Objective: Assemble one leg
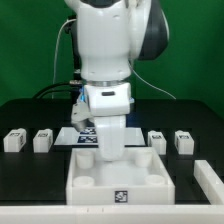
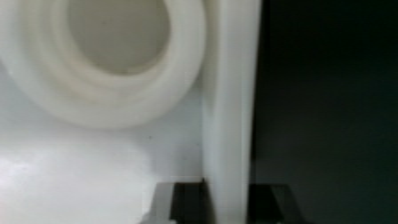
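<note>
The large white tray-like part (image 1: 150, 186) with round sockets lies at the front middle of the table. My gripper (image 1: 110, 150) reaches down onto its far rim. In the wrist view my gripper (image 2: 228, 196) straddles the tray's upright wall (image 2: 231, 100), with a dark fingertip (image 2: 189, 202) tight against each side, so it is shut on that wall. A round socket (image 2: 111, 60) lies beside it. Two legs (image 1: 14, 140) (image 1: 42, 140) lie at the exterior view's left and two more (image 1: 157, 141) (image 1: 183, 142) at its right, all apart from the gripper.
The marker board (image 1: 72, 136) lies behind the tray, partly hidden by the arm. A white piece (image 1: 211, 176) shows at the exterior view's right edge. Cables run behind the arm's base.
</note>
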Available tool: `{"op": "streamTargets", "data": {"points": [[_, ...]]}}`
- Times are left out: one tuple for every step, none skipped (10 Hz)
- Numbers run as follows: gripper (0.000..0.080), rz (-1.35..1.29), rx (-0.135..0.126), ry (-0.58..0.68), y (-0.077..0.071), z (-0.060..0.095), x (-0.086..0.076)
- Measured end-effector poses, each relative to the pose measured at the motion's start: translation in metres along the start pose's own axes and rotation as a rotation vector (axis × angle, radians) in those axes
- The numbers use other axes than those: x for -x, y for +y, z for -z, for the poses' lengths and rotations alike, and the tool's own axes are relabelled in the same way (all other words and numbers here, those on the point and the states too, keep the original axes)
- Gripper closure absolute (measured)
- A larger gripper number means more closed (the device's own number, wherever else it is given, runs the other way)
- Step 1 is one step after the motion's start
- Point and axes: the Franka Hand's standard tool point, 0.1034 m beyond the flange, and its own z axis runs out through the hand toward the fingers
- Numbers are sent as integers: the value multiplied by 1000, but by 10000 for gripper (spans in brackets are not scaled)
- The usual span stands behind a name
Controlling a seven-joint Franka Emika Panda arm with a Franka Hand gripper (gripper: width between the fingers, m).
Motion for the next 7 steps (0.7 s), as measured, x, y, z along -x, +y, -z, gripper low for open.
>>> {"op": "streamTargets", "data": {"points": [[726, -13, 9, 8, 11, 0, -17], [726, -13, 12, 16, 22, 1, -31], [726, -17, 18, 21, 29, 2, -39], [726, -18, 24, 27, 35, 1, -46], [727, -11, 29, 31, 38, 1, -52], [727, -5, 31, 33, 39, 0, -56], [727, -1, 31, 36, 39, -2, -59]]}}
